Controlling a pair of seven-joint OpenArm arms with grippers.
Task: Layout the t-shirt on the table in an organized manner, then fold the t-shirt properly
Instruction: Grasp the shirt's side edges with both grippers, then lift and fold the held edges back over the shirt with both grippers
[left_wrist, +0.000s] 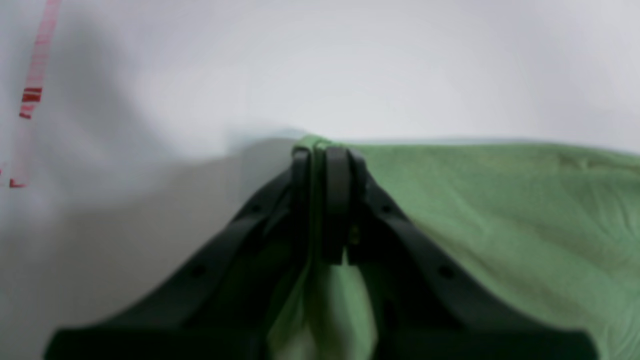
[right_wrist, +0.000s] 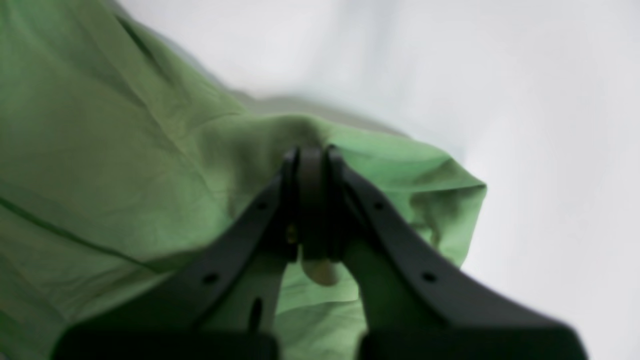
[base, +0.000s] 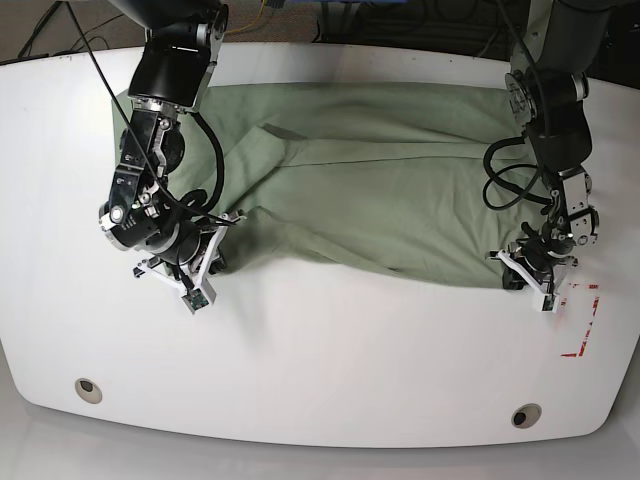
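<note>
The t-shirt (base: 380, 170) is spread across the far half of the table (base: 320, 360), wrinkled, with a fold ridge running across its upper middle. Its near edge is pinched at both lower corners.

The left hand (left_wrist: 327, 155) is clamped on the hem corner at the base view's right; a thin strip of green cloth is seen pressed between the dark fingers (left_wrist: 337, 200), and more cloth bulges below them. Red tape marks (base: 585, 320) lie on the table just beside this hand.

The right hand (right_wrist: 311, 155) is closed on a bunched corner of cloth at the base view's left, low over the table. Two grey grommets (base: 87, 388) are set near the table's front edge.
</note>
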